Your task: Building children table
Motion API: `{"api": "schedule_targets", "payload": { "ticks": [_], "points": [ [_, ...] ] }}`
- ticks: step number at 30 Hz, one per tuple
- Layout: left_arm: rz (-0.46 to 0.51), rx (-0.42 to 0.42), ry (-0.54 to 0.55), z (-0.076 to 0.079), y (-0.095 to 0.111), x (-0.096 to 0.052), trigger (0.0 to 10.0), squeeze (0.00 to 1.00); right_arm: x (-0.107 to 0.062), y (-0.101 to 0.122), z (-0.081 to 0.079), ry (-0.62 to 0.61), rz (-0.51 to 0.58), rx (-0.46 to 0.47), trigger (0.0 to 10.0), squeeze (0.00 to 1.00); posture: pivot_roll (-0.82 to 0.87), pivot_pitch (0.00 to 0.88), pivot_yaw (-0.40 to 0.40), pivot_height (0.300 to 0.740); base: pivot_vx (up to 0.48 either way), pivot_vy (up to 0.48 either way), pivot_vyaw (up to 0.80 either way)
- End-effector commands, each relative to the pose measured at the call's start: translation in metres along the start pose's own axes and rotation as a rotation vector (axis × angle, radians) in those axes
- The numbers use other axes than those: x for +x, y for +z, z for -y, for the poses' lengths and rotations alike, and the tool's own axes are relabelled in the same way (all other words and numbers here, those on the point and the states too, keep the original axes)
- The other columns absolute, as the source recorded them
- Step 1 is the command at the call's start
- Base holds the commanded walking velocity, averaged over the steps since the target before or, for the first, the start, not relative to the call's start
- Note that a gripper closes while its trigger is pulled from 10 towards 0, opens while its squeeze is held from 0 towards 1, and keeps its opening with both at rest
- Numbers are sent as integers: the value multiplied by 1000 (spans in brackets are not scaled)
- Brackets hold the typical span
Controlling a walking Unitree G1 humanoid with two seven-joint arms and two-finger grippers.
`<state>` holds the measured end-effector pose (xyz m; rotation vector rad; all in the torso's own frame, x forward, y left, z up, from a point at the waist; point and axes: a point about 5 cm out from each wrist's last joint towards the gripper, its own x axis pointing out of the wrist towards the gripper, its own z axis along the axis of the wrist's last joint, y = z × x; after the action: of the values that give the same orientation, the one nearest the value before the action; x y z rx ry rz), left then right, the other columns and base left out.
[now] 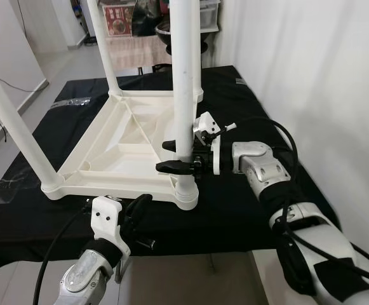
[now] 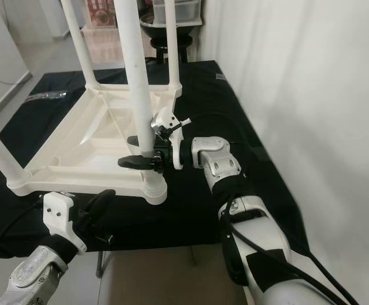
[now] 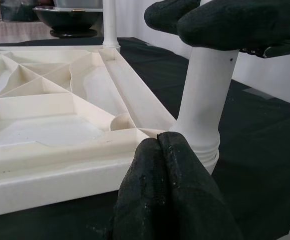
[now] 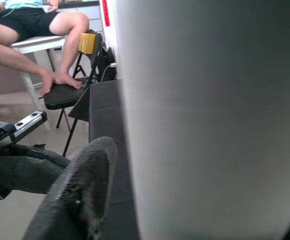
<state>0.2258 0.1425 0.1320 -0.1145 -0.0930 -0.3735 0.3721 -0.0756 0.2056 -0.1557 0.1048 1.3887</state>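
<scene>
A white plastic children's table (image 1: pixel 124 143) lies upside down on a black cloth, its legs pointing up. My right gripper (image 1: pixel 164 156) reaches in from the right and is shut on the near right leg (image 1: pixel 184 82) just above its socket (image 1: pixel 185 190), one finger in front and one behind. In the left wrist view its black fingers (image 3: pixel 224 20) show above the socket. My left gripper (image 1: pixel 140 204) is low at the front edge, shut and holding nothing, its tips (image 3: pixel 159 145) almost touching the tabletop's rim near that corner. Three other legs stand upright.
The black cloth (image 1: pixel 248 114) covers a low platform whose front edge is just before me. A white wall (image 1: pixel 311 57) runs close on the right. A dark bowl (image 2: pixel 165 25) stands behind. In the right wrist view a person (image 4: pixel 40 30) sits by a black folding chair (image 4: pixel 67 95).
</scene>
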Motion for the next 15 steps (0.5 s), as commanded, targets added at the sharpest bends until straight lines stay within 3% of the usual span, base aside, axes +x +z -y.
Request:
{"api": "schedule_targets", "payload": {
  "ticks": [1,11,15],
  "points": [
    [-17,-8,8,0,-5,-3,10000,0,8,-6,-5,68,-27,27,0,0,-15,0,16,740,0,0,0],
    [-17,-14,5,0,-5,-3,10000,0,3,-16,-4,53,3,78,0,0,-18,0,16,740,0,0,0],
    [-14,-16,6,0,-4,-3,10000,0,-3,-21,-1,-16,31,93,0,0,-33,0,14,740,0,0,0]
  ]
}}
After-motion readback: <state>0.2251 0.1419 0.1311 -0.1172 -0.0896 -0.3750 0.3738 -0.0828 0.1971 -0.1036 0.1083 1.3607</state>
